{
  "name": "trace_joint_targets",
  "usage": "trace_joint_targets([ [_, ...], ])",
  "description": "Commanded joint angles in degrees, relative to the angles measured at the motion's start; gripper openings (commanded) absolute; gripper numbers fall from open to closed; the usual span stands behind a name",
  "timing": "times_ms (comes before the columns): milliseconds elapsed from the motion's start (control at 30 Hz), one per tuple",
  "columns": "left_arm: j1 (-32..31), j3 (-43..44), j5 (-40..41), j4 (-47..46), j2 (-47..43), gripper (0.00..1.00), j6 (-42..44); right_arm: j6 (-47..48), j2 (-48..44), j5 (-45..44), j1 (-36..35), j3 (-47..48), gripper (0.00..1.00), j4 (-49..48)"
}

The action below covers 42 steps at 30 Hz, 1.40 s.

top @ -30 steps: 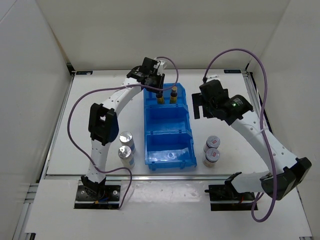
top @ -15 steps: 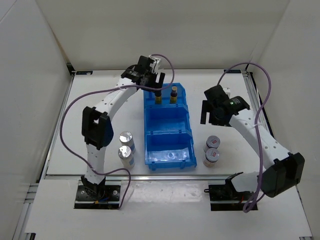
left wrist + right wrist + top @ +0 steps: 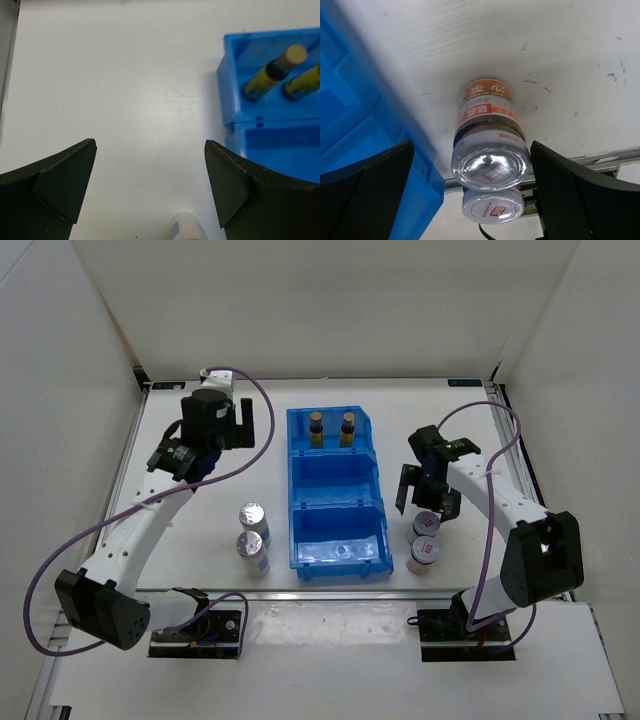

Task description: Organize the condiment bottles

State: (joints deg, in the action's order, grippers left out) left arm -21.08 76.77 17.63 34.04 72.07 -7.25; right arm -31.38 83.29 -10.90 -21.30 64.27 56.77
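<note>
One pair of three looks sorted: both dark amber bottles (image 3: pixel 316 428) stand in the far compartment of the blue bin (image 3: pixel 335 480), and its other compartments hold none. The silver-lidded shakers (image 3: pixel 252 520) wait on the tabletop (image 3: pixel 460 430) just left of the bin, the white-capped bottles (image 3: pixel 428 524) just right. The right pincer (image 3: pixel 424 498) hangs spread around a white-capped bottle, gripping nothing. The left pincer (image 3: pixel 150 185), spread and empty, hovers left of the bin's far end.

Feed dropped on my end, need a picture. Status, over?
Left gripper open, empty. Right gripper open above white-capped bottles, none held. Amber bottles in bin's far compartment; shakers on table left of bin. Nothing blocking.
</note>
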Motion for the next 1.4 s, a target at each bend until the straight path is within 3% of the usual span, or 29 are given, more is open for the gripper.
trace_joint_targets([
  [0, -3.2, -4.0, 9.0, -3.3, -0.6, 1.00, -0.8, -2.4, 1.5, 1.2, 0.5, -1.0, 1.00, -1.1],
  [233, -3.7, -4.0, 11.2, -3.3, -2.5, 1.00, -0.3, -3.7, 5.0, 1.8, 1.5, -2.8, 0.87, -1.0],
  [367, -3.7, -5.1, 14.5, -3.9, -3.5, 1.00, 0.3, -3.7, 5.0, 1.8, 1.5, -2.8, 0.60, -1.1],
  [433, -3.7, -5.9, 15.8, -4.7, -3.5, 1.00, 0.3, -3.7, 5.0, 1.8, 1.5, -1.5, 0.52, -1.1],
  [567, -3.7, -8.2, 18.5, -7.6, -2.4, 1.00, 0.3, -3.7, 3.6, 1.1, 1.5, 2.6, 0.23, 1.8],
  [667, -3.7, -10.8, 19.9, -10.7, -2.4, 1.00, 0.9, -3.1, 1.4, -3.0, 1.5, 7.8, 0.14, 4.7],
  [833, -3.7, -12.1, 21.1, -13.3, -2.4, 1.00, 2.9, -0.9, -1.8, -5.5, 1.5, 17.7, 0.03, 8.1],
  [1033, -3.7, -14.2, 23.9, -17.5, -2.4, 1.00, 6.4, 5.3, -1.6, -0.9, -0.6, 27.5, 0.00, 2.8],
  [1367, -5.5, -19.7, 25.9, -23.0, -3.5, 1.00, 10.0, 6.7, 12.9, 2.0, -10.2, 38.6, 0.00, 2.9],
])
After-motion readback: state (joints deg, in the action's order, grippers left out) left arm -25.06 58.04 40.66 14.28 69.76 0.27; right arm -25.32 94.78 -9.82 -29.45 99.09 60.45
